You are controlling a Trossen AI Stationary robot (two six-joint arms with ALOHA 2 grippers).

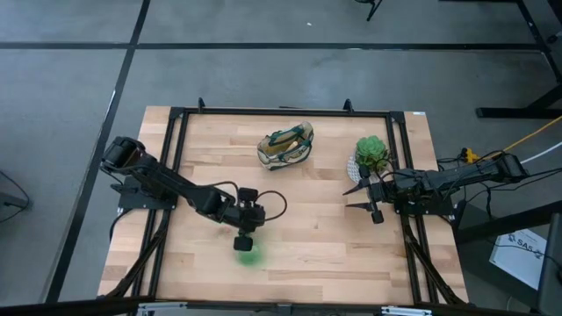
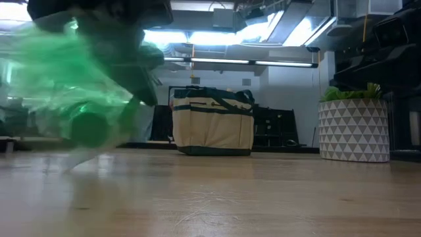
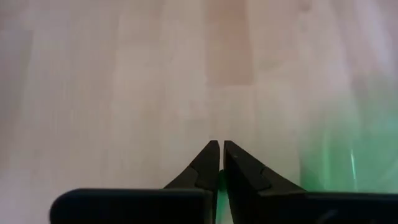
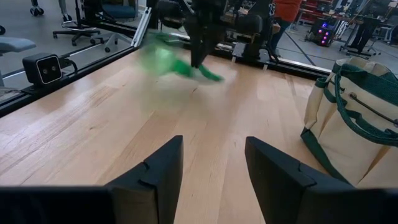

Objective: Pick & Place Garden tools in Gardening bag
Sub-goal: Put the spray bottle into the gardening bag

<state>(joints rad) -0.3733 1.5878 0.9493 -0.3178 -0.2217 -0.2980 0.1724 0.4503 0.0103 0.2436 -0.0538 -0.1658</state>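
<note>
While the right gripper (image 1: pixel 362 198) just sits over near the table's right edge next to the potted plant (image 1: pixel 371 153), fingers (image 4: pixel 155 171) spread apart with nothing between them, the left gripper (image 1: pixel 245 241) is out over the middle-front of the wooden table (image 1: pixel 307 237) and it's got the green spray bottle (image 1: pixel 248 256). In the left wrist view its two dark fingertips (image 3: pixel 211 163) are almost together with a sliver of green pinched between them, so it's clamped on some thin part of the bottle, and the rest shows as a green smear off to one side. In the low view the bottle is a big green blur under the dark arm, tilted and looking lifted off the wood, though it's too smeared to be sure. The gardening bag (image 1: pixel 285 147) stands upright toward the back of the table, well apart from the bottle, mouth open. Can't make out what's inside it, and I don't see the other tools lying on the table
</note>
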